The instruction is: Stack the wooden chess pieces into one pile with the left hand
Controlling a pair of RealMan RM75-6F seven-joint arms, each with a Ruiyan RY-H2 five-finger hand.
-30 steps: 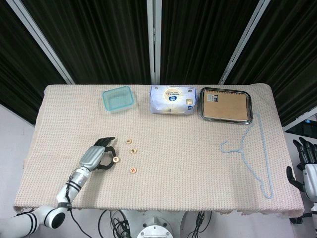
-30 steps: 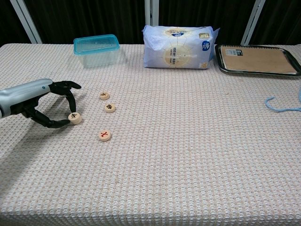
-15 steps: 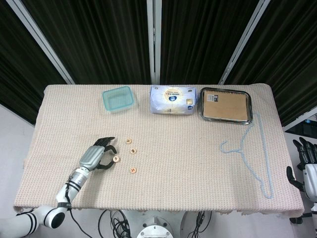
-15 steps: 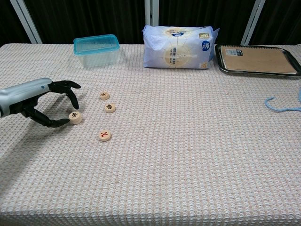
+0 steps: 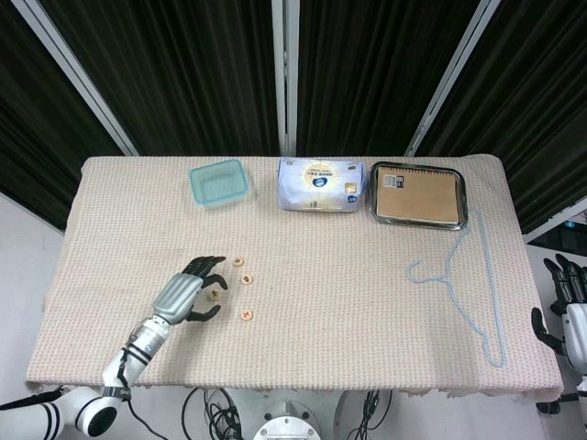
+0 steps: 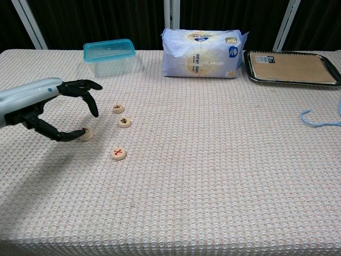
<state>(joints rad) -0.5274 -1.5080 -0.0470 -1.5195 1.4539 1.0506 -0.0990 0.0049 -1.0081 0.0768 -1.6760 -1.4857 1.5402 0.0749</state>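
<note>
Black curtains hang behind a table [image 5: 385,312] covered edge to edge in a pale woven cloth. Far beyond the left hand [image 6: 50,109] and to its right sit a white-and-blue soft package [image 6: 203,53] and a metal tray [image 6: 292,68] holding a brown notebook; a teal lidded box [image 6: 109,55] stands straight beyond the hand, and a light blue hanger [image 5: 463,289] lies well off to the right. The right hand [image 5: 570,298] hangs past the table's right edge, holding nothing, its fingers pointing up and slightly apart.

The left hand is spread, its upper fingers arched above the cloth and its lower digit raised above the nearest wooden chess pieces [image 6: 85,134]; nothing is pinched now. Three more pieces lie just to its right: one with a red mark [image 6: 118,153] nearer the robot, and two [image 6: 124,122] [image 6: 118,108] further from it. The two nearest the hand are stacked.

By my reading, the first piece has been stacked and let go. The next move calls for closing the fingers on another disc, lifting, and setting it flat on the stack. Open cloth surrounds the hand, and the table's edges are well apart.
</note>
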